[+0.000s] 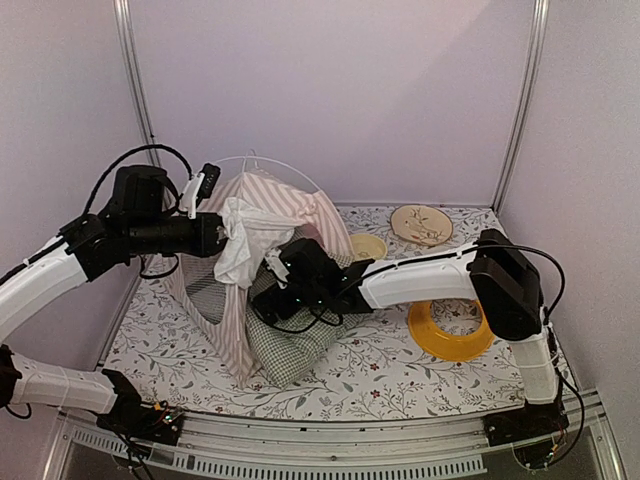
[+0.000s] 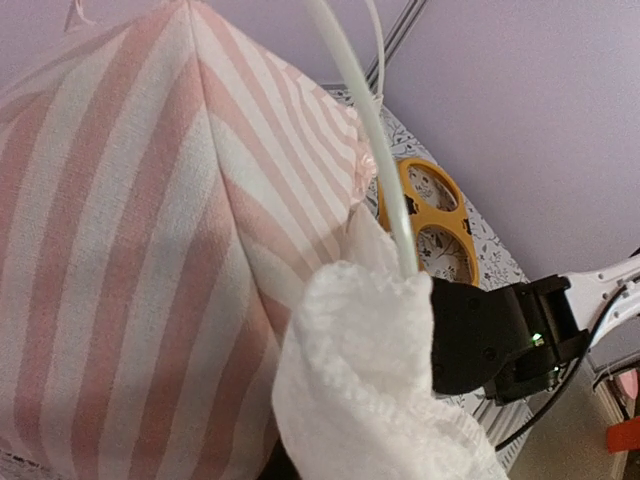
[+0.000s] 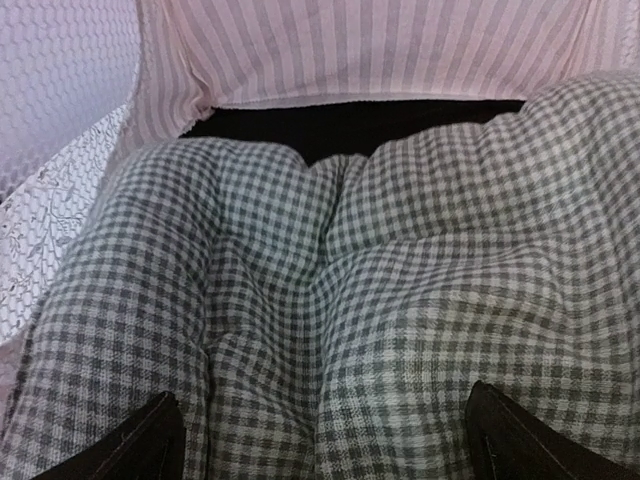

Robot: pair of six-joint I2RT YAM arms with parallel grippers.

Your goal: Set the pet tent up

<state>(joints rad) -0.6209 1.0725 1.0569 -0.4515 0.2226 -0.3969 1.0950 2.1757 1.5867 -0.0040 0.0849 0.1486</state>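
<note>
The pink-and-white striped fabric pet tent (image 1: 292, 205) stands half raised on the left-centre of the flower-patterned tabletop (image 1: 385, 372), its thin white pole (image 2: 372, 125) arching above the far side. The left gripper (image 1: 218, 237) is at the tent's left side, jaws closed on the bunched white sheer door flap (image 1: 245, 242). The right gripper (image 3: 322, 445) hangs just above the green-and-white checked cushion (image 3: 300, 300), which lies in the tent's near opening; its jaws stand wide apart, holding nothing. A yellow plastic ring (image 1: 447, 346) lies to the right, and a round wooden plate (image 1: 420, 223) sits at the far right.
</note>
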